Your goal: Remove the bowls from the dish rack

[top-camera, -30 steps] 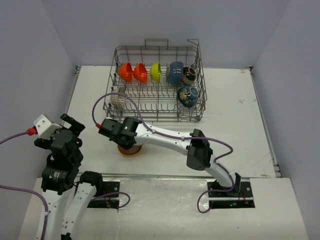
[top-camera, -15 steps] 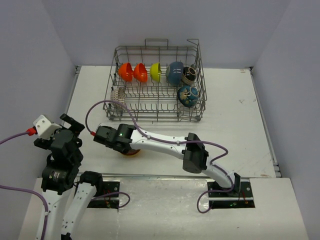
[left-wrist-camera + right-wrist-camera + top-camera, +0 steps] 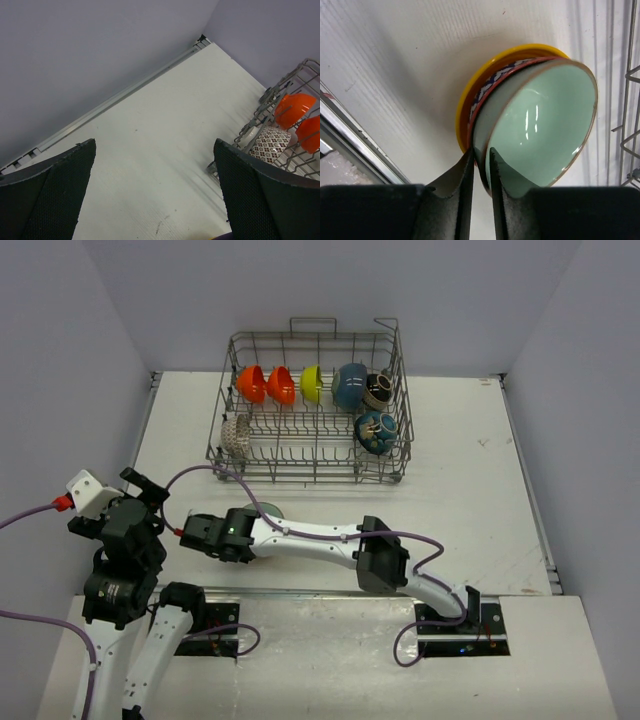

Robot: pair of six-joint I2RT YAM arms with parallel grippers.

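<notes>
The grey wire dish rack [image 3: 310, 455] stands at the back of the table. It holds orange [image 3: 250, 383], red [image 3: 281, 385], yellow-green [image 3: 311, 383], blue [image 3: 349, 386], black-and-cream [image 3: 377, 391], dark teal patterned [image 3: 375, 432] and speckled [image 3: 235, 434] bowls. My right gripper [image 3: 481, 152] is shut on the rim of the mint bowl [image 3: 545, 125], which lies tilted in a zigzag bowl [image 3: 492, 82] stacked in the yellow bowl [image 3: 470, 95]. In the top view that gripper [image 3: 250, 523] is near the table's front left. My left gripper [image 3: 155, 145] is open and empty above the table.
The rack's corner with the orange bowl [image 3: 295, 107], red bowl [image 3: 312, 132] and a patterned bowl [image 3: 270, 145] shows at the right of the left wrist view. The table's front rail [image 3: 350, 140] runs close to the stack. A wall [image 3: 60, 370] lies left.
My right arm has swung left and toward the front edge. The yellow stack is now hidden under it in the top view, and the mint bowl shows beside the wrist. The left arm is still.
</notes>
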